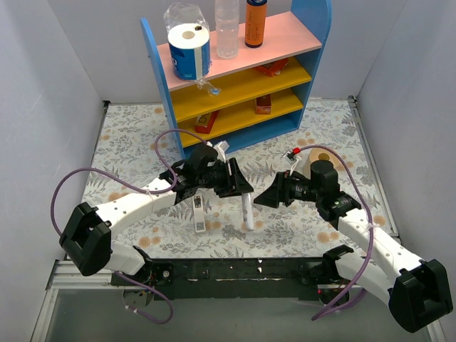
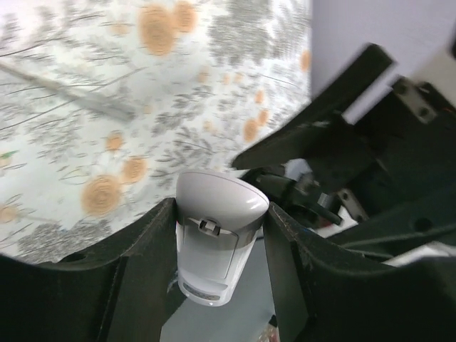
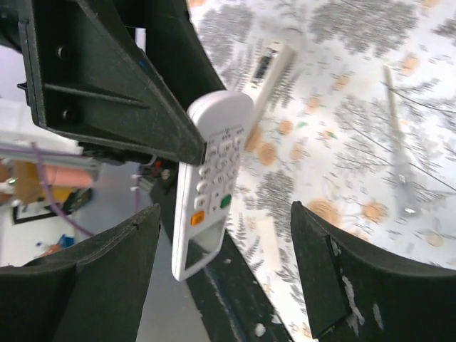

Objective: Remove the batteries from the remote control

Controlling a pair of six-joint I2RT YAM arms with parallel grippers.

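Remote control [image 2: 214,242]: clamped between left fingers [image 2: 142,271], clear of tabletop [image 2: 85,85], battery-cover latch [image 2: 208,226] exposed, presumably for opening. Right fingers [image 3: 107,271]: spread wide, empty, facing it.

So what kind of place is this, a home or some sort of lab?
Most likely a robot test booth, not a home: plain white walls box in a floral-clothed table, two arms are bolted at its near edge, and a blue shelf holds assorted props.
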